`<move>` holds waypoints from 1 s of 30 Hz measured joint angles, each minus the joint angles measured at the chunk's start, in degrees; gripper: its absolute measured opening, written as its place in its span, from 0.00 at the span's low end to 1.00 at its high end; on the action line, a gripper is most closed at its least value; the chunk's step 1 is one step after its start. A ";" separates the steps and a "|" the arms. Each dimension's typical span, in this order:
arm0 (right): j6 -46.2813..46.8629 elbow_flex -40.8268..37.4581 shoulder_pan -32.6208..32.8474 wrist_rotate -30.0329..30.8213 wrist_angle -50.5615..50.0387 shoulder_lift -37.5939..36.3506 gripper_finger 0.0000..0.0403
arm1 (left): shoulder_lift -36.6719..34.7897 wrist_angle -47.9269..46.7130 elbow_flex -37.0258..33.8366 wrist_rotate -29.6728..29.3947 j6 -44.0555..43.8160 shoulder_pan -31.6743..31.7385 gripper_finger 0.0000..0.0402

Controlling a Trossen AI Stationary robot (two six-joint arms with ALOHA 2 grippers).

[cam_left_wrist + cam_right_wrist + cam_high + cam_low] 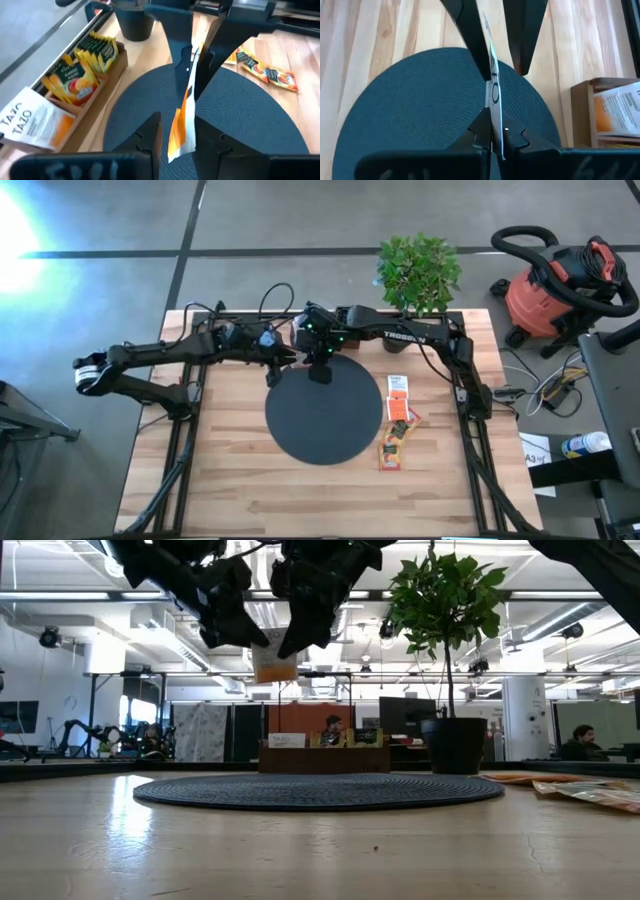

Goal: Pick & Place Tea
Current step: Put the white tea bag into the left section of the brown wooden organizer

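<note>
Sachet (274, 667) hangs above the mat's (325, 425) twelve o'clock edge, pinched by right claw (492, 137); left claw (177, 142) closing around it. Mistimed release risks dropping it.

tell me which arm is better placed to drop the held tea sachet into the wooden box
Right, probably: the right gripper is shut on the tea sachet, while the left gripper is still closing either side of it. The wooden box is near both.
</note>
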 joint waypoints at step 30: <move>3.65 -0.02 0.78 8.53 -3.17 -2.18 0.41 | 1.20 -1.78 1.41 -4.33 11.28 5.66 0.00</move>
